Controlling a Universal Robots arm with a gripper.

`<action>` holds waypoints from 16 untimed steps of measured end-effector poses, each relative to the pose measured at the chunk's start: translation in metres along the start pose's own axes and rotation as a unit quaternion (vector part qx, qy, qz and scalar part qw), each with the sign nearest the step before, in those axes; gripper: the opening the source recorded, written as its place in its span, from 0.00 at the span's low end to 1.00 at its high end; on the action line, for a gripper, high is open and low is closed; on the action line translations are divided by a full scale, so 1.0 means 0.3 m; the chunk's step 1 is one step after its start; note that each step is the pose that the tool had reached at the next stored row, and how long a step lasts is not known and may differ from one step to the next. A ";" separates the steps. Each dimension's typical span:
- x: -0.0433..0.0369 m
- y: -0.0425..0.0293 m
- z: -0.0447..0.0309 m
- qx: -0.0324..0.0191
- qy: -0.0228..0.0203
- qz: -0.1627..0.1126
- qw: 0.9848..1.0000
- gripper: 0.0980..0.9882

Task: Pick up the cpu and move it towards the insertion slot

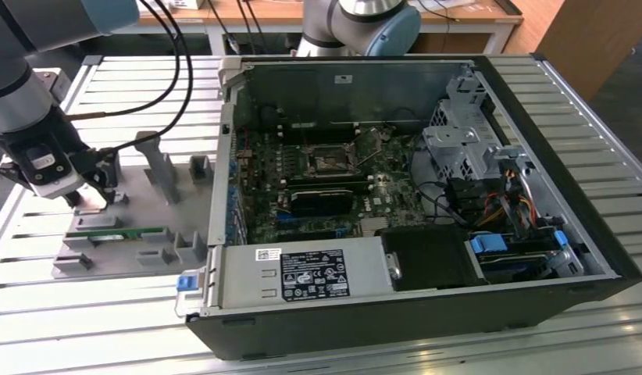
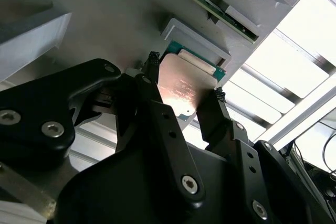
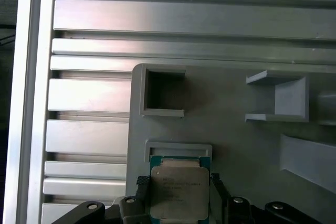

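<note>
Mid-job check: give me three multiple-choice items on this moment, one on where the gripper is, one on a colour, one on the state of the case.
1. Where is the gripper?
A. Above the drive bay
B. At the cpu, on the grey fixture plate at the exterior view's left
C. Over the power-supply label

2. The memory stick on that plate is:
A. red
B. green
C. white

3. The computer case is:
A. open, motherboard exposed
B. closed by a side panel
C. wrapped in plastic

Answers: 1 B, both wrist views show the cpu right at the gripper, on the plate. 2 B, the exterior view shows a green strip. 3 A, the insertion slot shows inside the case.
</note>
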State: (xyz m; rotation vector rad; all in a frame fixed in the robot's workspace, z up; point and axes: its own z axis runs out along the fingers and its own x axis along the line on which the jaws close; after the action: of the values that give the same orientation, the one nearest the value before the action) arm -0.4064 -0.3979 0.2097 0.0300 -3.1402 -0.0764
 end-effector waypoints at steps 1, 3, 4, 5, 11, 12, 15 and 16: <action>0.000 0.000 -0.001 0.000 0.000 0.000 1.000 0.50; 0.000 0.000 -0.002 0.000 0.000 0.000 1.000 0.50; 0.000 0.000 -0.003 0.000 0.000 0.000 1.000 0.50; 0.000 0.000 -0.004 0.000 0.000 0.000 1.000 0.50; 0.000 0.000 -0.007 0.000 0.000 0.000 1.000 0.50; 0.000 0.000 -0.008 0.000 0.000 0.000 1.000 0.50; 0.000 0.001 -0.012 0.000 0.000 0.000 1.000 0.50; 0.000 0.000 -0.012 0.000 0.000 0.000 1.000 0.50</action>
State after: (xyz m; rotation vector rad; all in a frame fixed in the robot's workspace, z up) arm -0.4065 -0.3980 0.2133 0.0300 -3.1401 -0.0763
